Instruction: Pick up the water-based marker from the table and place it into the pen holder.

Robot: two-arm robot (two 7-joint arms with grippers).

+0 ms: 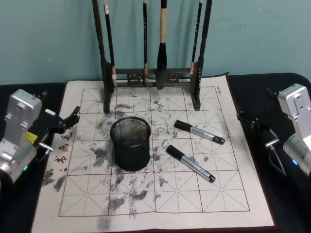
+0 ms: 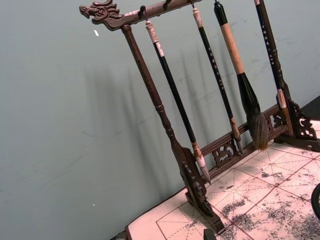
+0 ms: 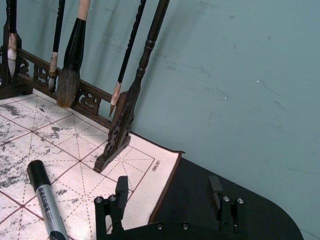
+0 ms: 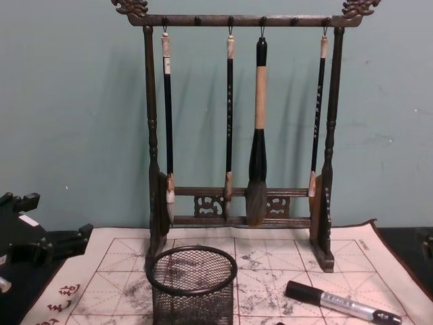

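**Layout before the grasp.** Two thick markers with black caps and silver-grey printed barrels lie on the ink-stained cream felt, red-gridded, that covers the counter (image 1: 218, 196). Both are at about 3 o'clock from the round black wire-mesh pen holder (image 1: 130, 143) and apart from it. In the head view, the farther water-based marker (image 1: 199, 132) and the nearer second marker (image 1: 190, 164) lie roughly parallel and do not touch. Each has its cap toward 10 o'clock and its tail toward 4 o'clock.

The right gripper (image 3: 168, 192) is held off the felt's right edge, with the farther marker at its 9 o'clock. Its jaws are released, wide apart and empty. The left gripper (image 1: 69, 121) is at 9 o'clock from the holder, over the felt's left border, its jaws likewise spread and empty.

The holder stands between the left gripper and both markers, so the right arm is judged the nearer. Its jaws would need to straddle the barrel across that diagonal axis.
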